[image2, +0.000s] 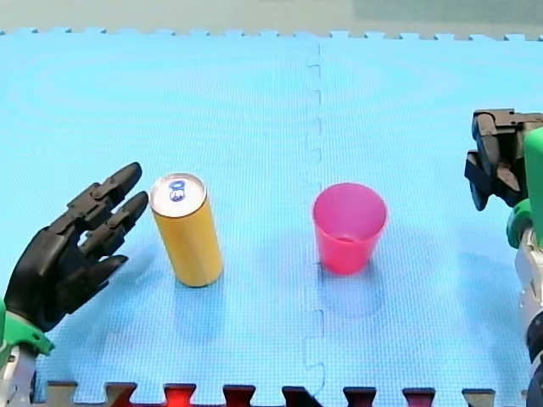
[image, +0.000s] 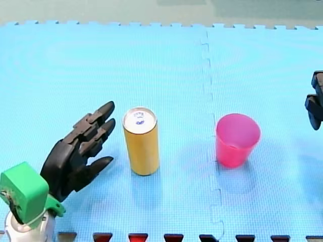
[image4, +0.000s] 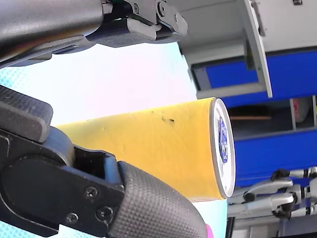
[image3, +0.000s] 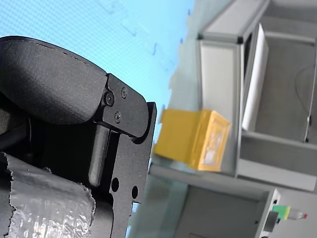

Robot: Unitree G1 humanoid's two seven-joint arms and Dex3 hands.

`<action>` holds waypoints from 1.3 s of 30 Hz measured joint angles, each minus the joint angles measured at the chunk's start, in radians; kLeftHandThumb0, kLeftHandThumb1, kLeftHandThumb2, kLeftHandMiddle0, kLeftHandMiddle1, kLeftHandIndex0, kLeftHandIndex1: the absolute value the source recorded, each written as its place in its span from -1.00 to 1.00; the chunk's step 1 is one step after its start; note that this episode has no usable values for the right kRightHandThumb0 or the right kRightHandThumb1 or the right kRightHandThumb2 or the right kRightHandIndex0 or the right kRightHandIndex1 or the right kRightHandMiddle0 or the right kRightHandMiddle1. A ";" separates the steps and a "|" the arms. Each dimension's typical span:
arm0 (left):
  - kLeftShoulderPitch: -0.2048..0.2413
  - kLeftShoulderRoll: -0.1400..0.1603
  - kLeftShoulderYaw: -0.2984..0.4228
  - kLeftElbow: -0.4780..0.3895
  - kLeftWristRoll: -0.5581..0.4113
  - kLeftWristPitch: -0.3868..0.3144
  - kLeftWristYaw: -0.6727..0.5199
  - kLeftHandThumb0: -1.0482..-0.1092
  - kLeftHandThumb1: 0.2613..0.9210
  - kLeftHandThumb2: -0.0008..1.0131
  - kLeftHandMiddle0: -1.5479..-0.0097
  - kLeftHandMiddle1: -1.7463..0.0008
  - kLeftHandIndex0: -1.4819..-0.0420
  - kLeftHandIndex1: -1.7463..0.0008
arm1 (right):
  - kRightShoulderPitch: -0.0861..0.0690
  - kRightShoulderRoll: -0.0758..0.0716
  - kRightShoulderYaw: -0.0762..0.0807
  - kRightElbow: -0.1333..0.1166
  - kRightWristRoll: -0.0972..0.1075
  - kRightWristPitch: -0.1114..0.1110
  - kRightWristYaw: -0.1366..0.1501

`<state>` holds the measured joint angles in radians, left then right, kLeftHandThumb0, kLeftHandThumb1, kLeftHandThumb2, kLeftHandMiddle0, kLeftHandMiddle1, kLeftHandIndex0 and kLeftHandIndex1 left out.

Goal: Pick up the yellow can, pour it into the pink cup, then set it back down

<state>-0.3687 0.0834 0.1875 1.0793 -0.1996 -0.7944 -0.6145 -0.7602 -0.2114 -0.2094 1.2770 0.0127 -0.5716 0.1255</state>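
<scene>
left hand (image2: 72, 246) uncurled, empty, just beside the upright yellow can (image2: 187, 231); pink cup (image2: 349, 227) stands apart; right hand (image2: 501, 161) curled, empty, far right

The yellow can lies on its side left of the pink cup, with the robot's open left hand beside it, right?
No: the yellow can stands upright, as the first head view shows. Pink cup and open left hand are as you say.

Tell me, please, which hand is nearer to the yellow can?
Left. The left hand is open just beside the yellow can; the right hand is far off, past the pink cup.
</scene>
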 measured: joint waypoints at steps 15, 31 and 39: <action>0.003 0.000 -0.013 -0.019 0.013 0.001 0.025 -1.00 0.96 -0.98 0.67 0.99 0.69 1.00 | -0.001 0.000 0.002 0.000 -0.002 0.000 -0.005; -0.005 0.000 -0.026 -0.018 0.027 0.009 0.049 -1.00 0.80 -1.00 0.56 0.96 0.58 0.96 | -0.004 -0.005 0.008 0.000 -0.016 -0.004 -0.016; -0.027 -0.009 -0.025 -0.003 0.011 0.048 -0.004 -0.97 0.41 -1.00 0.51 0.96 0.56 0.98 | -0.004 -0.005 0.007 0.000 -0.017 -0.007 -0.018</action>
<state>-0.3958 0.0740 0.1627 1.0762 -0.1890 -0.7464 -0.6184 -0.7641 -0.2164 -0.2020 1.2769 -0.0045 -0.5786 0.1077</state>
